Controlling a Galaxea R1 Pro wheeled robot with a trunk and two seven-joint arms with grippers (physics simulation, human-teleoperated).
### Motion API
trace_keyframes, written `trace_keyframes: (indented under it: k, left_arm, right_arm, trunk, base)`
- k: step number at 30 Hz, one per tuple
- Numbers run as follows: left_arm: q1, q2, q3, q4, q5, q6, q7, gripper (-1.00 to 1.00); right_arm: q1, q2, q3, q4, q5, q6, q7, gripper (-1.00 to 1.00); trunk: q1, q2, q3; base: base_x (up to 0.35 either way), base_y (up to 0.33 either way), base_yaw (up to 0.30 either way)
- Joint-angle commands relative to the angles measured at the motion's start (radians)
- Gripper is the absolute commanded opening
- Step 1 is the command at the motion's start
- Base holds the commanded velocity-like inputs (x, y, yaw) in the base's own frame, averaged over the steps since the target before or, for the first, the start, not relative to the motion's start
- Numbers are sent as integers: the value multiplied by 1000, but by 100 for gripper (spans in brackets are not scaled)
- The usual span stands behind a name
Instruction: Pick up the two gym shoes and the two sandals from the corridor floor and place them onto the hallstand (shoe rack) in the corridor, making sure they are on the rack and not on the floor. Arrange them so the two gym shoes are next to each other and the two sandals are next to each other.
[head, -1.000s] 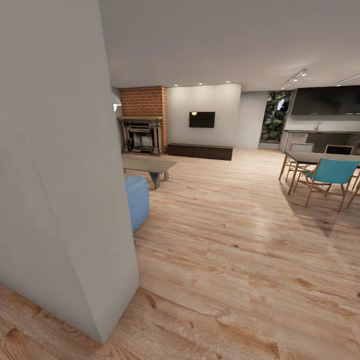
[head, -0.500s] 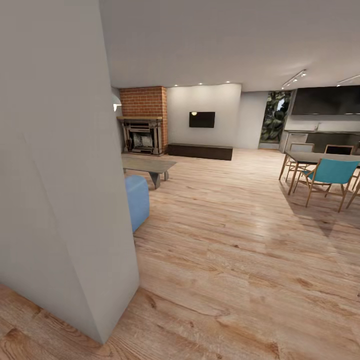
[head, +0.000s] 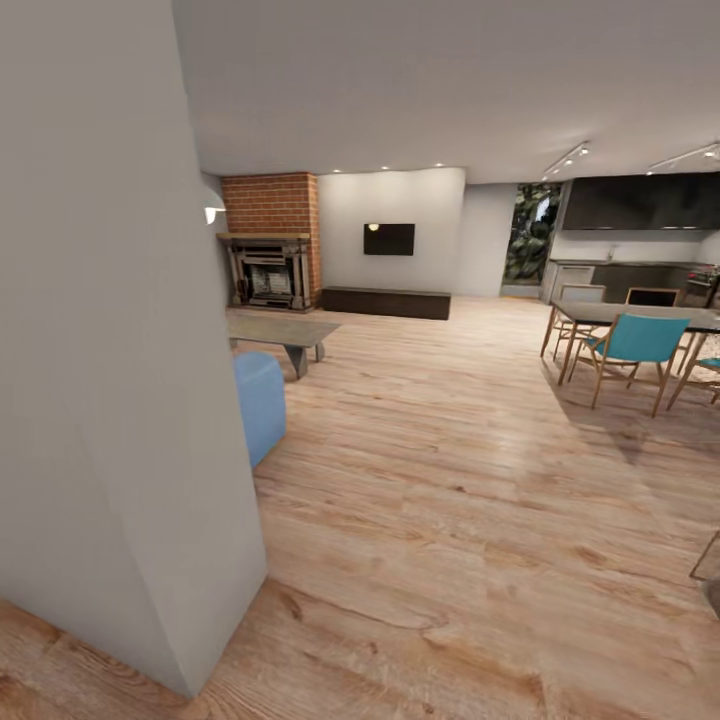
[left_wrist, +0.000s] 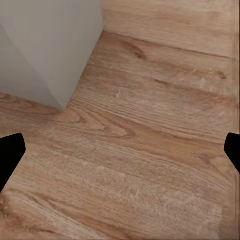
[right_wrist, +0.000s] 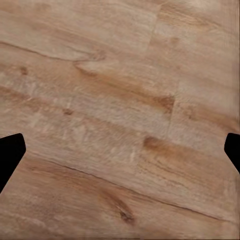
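The corridor floor (head: 450, 520) is seen as light brown wood-plank laminate, marked with grain and dark knots — its boards run from the foot of a grey wall corner out into an open room. Under both wrist cameras the same planks (left_wrist: 150, 150) (right_wrist: 120, 120) are shown close up — bare wood, with seams visible between boards.

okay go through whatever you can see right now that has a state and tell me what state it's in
left gripper: open, nothing between its fingers, wood floor below.
right gripper: open, empty, over the floor.
wall TV: dark, off.
ceiling spotlights: lit.
fireplace: no fire seen.
teal chair: upright, at the dining table.
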Motion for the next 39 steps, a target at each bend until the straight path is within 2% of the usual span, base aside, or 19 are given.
trace_keyframes:
  k: [1,10,29,39]
  left_arm:
    - [1,-1,0,0,1,-4,0,100]
    - [4,-5,1,20,2,-5,1,100]
    - [4,-7,3,31,3,-4,1,100]
    - [4,-7,5,55,3,-5,1,100]
  right_arm:
    - [-1,0,-1,4,-1,-3,0,100]
    - [-1,2,-8,55,-2,-4,0,100]
    - [-1,4,-10,64,-2,-5,0,100]
    - [-1,5,-10,64,-2,-7,0,100]
  trunk:
    - [0,-1,-1]
    - [0,-1,-1]
    - [0,-1,-1]
    - [0,-1,-2]
  base:
    - [0,0,-252]
    - [0,0,-264]
    - [-5,0,-267]
    - [-216,61,-267]
